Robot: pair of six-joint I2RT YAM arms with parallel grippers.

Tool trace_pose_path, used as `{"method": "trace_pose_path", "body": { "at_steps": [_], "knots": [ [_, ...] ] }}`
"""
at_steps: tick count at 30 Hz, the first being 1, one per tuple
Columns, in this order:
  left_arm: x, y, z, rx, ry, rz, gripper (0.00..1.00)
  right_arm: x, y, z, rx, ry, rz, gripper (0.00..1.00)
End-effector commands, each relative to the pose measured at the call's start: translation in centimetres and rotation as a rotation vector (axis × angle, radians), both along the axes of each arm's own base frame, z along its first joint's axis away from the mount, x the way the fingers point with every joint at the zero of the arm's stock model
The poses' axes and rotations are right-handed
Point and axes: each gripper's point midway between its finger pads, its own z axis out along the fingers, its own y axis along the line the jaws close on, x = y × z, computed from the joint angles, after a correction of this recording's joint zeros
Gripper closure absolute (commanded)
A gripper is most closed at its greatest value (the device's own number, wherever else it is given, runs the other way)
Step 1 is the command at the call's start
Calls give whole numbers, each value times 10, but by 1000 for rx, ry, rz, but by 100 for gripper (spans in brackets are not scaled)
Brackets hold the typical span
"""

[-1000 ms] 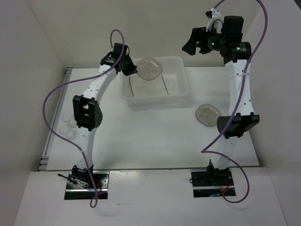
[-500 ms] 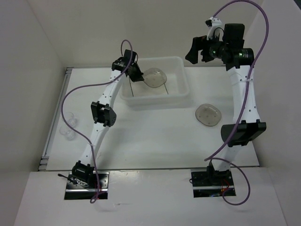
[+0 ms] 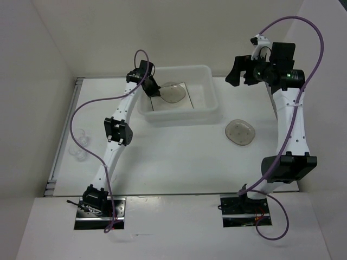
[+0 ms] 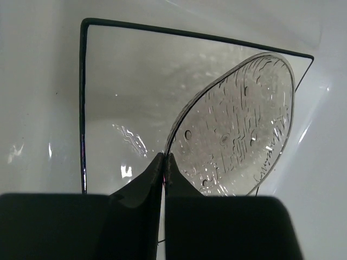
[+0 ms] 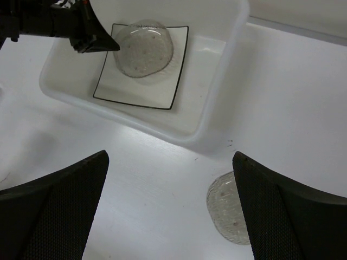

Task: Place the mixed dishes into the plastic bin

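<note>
The plastic bin [image 3: 179,115] stands at the back of the table with the square white plate [image 3: 162,103] flat on its floor. My left gripper [image 3: 156,91] reaches into the bin, shut on the rim of a speckled dish [image 3: 173,92] that is tilted low over the plate. In the left wrist view the gripper [image 4: 164,157] pinches the dish [image 4: 238,130] above the plate [image 4: 124,81]. A second speckled dish [image 3: 240,132] lies on the table right of the bin. My right gripper [image 3: 238,73] hangs open high above it, holding nothing. Small clear cups [image 3: 79,146] sit at the far left.
In the right wrist view the bin rim [image 5: 217,103] lies ahead, the second dish [image 5: 227,216] by the right finger, and my right gripper [image 5: 169,157] is over bare table. White walls close in the table at the left, back and right.
The left arm has carried the speckled dish down into the bin, close over the square plate. The right arm has swung to the right with its gripper still open.
</note>
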Motion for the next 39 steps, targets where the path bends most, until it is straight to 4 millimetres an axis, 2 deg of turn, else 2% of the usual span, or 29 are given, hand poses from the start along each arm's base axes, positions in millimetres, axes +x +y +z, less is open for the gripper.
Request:
{"method": "trace_pose_path", "body": {
  "at_steps": [1, 2, 3, 5, 6, 7, 8, 9, 11, 12, 14, 16, 17, 18, 20, 21, 22, 23, 25, 26, 28, 29, 30, 31, 32, 33, 35, 36, 39],
  "knots": [
    [-6, -2, -20, -26, 60, 10, 96, -8, 4, 16, 18, -59, 14, 0],
    [-6, -2, -20, -26, 60, 10, 93, -12, 4, 16, 18, -59, 14, 0],
    [-9, -1, -21, -23, 73, 11, 82, -12, 5, 5, 27, -28, 10, 0],
    [-10, 4, -24, -1, 81, 24, 59, -17, 1, 6, 35, -38, -30, 0],
    [-14, 5, -26, 4, 97, 24, 49, -16, -1, -8, 43, -12, -58, 0],
    [-16, 7, -33, 16, 114, 30, 40, -23, -3, -5, 51, -27, -90, 0],
    [-19, 8, -34, 20, 126, 30, 38, -26, -5, -10, 60, -23, -114, 0],
    [-19, 8, -34, 20, 126, 30, 35, -27, -12, -30, 74, 6, -166, 0],
    [-23, 11, -37, 32, 151, 46, 28, -44, -14, -27, 92, -33, -207, 0],
    [-22, 12, -31, 36, 139, 51, 28, -47, -20, -47, 112, 0, -257, 0],
    [-18, 22, -11, 74, 95, 84, 25, -60, -28, -66, 155, 44, -322, 0],
    [-14, 27, 23, 81, 31, 115, 24, -64, -48, -84, 249, 117, -449, 0],
    [-12, 31, 36, 93, 5, 131, 24, -68, -50, -105, 279, 180, -479, 0],
    [-11, 31, 64, 75, -49, 133, 24, -71, -46, -113, 324, 218, -482, 0],
    [-10, 31, 91, 56, -103, 136, 24, -81, -34, -131, 376, 290, -457, 2],
    [-11, 29, 117, 32, -148, 131, 24, -83, -25, -133, 433, 318, -437, 3],
    [-13, 30, 130, 32, -171, 124, 22, -87, -22, -152, 460, 388, -449, 4],
    [-18, 29, 153, 9, -206, 116, 22, -87, -28, -161, 517, 437, -508, 6],
    [-29, 27, 183, -16, -243, 90, 22, -91, -36, -194, 561, 548, -588, 7],
    [-34, 22, 193, -41, -255, 54, 22, -94, -48, -207, 587, 584, -658, 7],
    [-45, 17, 219, -76, -291, 17, 22, -94, -62, -227, 604, 641, -727, 9],
    [-55, 7, 225, -97, -289, -28, 22, -93, -72, -233, 623, 659, -767, 9],
    [-68, 2, 238, -100, -299, -57, 22, -92, -93, -245, 664, 687, -839, 12],
    [-74, 2, 244, -99, -300, -71, 22, -94, -104, -246, 678, 678, -870, 15],
    [-86, -9, 248, -93, -300, -106, 21, -88, -120, -249, 680, 681, -915, 18],
    [-100, -7, 256, -76, -295, -118, 21, -90, -142, -253, 674, 668, -977, 19],
    [-108, -7, 263, -14, -327, -155, 21, -88, -156, -254, 666, 656, -1008, 19],
    [-123, -14, 280, -8, -355, -165, 21, -89, -158, -259, 646, 664, -1013, 19],
    [-133, -23, 281, 17, -358, -198, 21, -90, -165, -263, 592, 655, -1016, 19]
  ]
}}
